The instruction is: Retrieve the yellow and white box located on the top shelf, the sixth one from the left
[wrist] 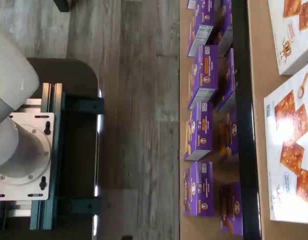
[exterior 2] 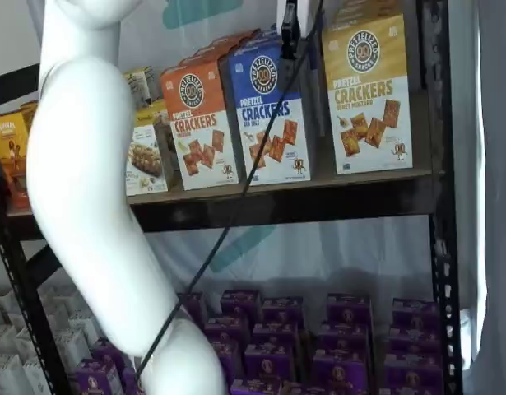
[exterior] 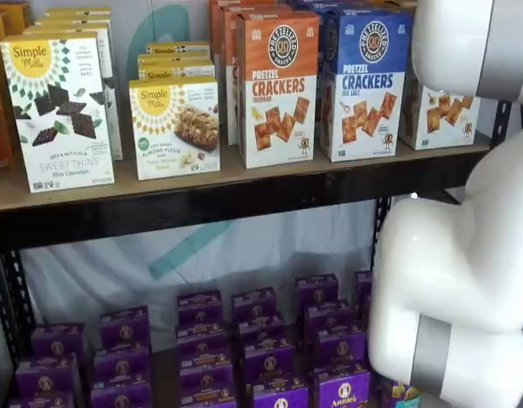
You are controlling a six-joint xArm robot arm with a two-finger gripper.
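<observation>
The yellow and white box (exterior 2: 368, 95) stands at the right end of the top shelf (exterior 2: 318, 202), upright, beside a blue-topped Pretzel Crackers box (exterior 2: 269, 115). In a shelf view only its white lower part (exterior: 440, 119) shows behind the white arm (exterior: 465, 255). My gripper (exterior 2: 290, 33) hangs from the view's top edge with a cable, in front of the blue-topped box and left of the yellow and white box. Its black fingers show no gap and hold nothing. The wrist view shows the shelf's dark front edge (wrist: 244, 125) and white box fronts with brown crackers (wrist: 291, 160).
An orange-topped Pretzel Crackers box (exterior: 278, 85) and white Simple Mills boxes (exterior: 61, 110) stand further left on the top shelf. Several purple boxes (exterior: 252, 340) fill the lower level. A black upright (exterior 2: 440, 247) stands right of the target. The dark mount with teal brackets (wrist: 68, 165) shows in the wrist view.
</observation>
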